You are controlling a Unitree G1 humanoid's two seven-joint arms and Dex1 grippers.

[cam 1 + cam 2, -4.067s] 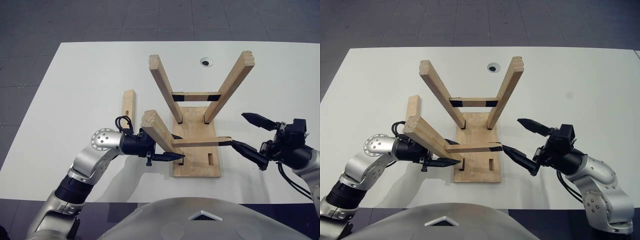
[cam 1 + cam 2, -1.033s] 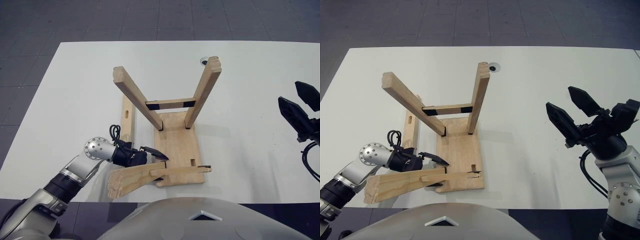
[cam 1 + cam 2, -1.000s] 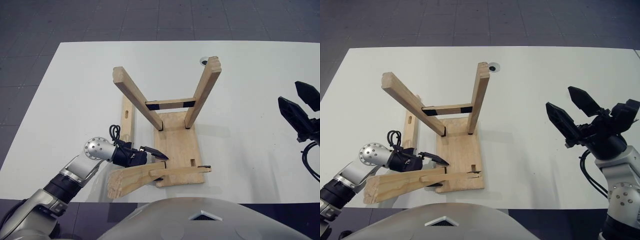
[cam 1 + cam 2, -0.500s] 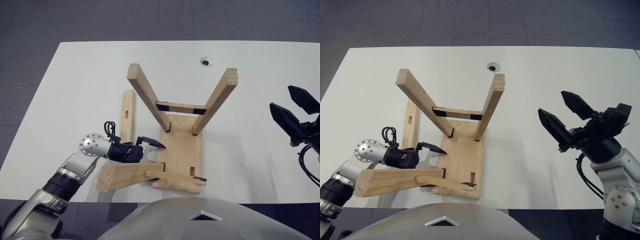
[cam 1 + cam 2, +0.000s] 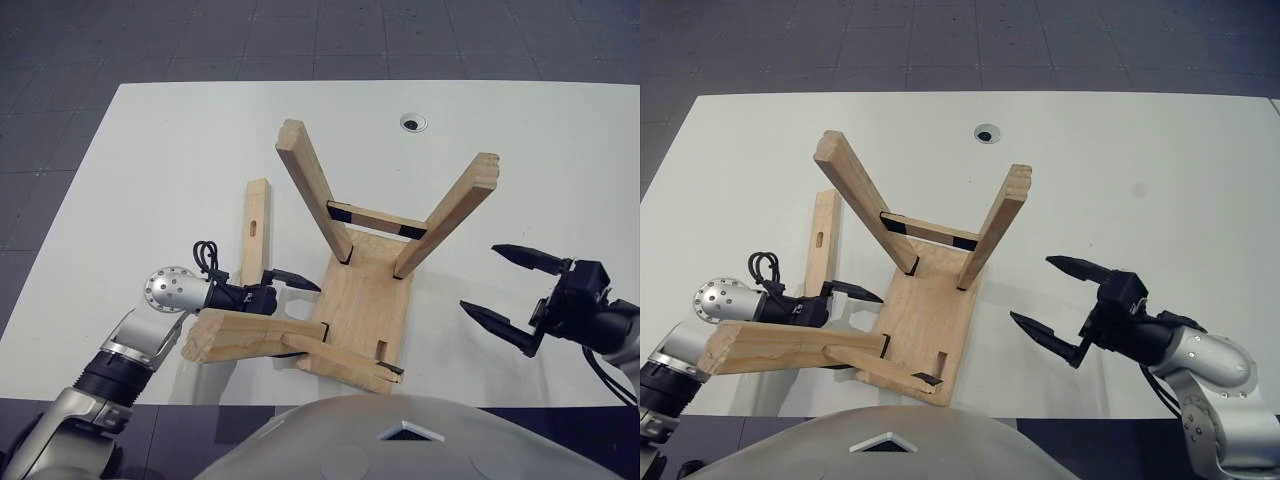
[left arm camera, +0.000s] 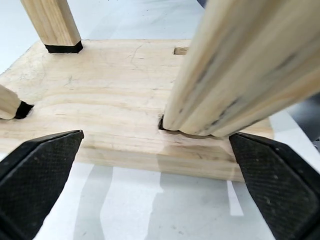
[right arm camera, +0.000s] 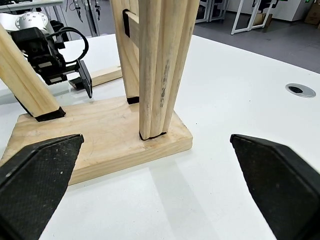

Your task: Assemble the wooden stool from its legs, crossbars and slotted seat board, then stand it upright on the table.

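Listing nearest first.

- **Leaning leg** [image 5: 250, 335]: foot at a near slot of the seat board [image 5: 365, 295], tipped far over to the left.
- **Near crossbar** [image 5: 345, 358]: runs from that leg along the board's near edge, other end free.
- **Left end effector** [image 5: 300, 318]: spread wide, straddling the leaning leg, no clamping visible.
- **Right end effector** [image 5: 480, 277]: spread, empty, just right of the board.
- **Seat board**: flat on the counter [image 5: 150, 150], underside up.
- **Spare leg** [image 5: 256, 225]: flat, left of the board.
- **Standing legs** [image 5: 313, 190]: two, splayed, at the far slots, joined by the far crossbar [image 5: 378, 220].
- **Handling, judged**: stiff, light, sturdy wood. Joints are probably loose, so grip the leaning leg on its flat faces, low near the slot.
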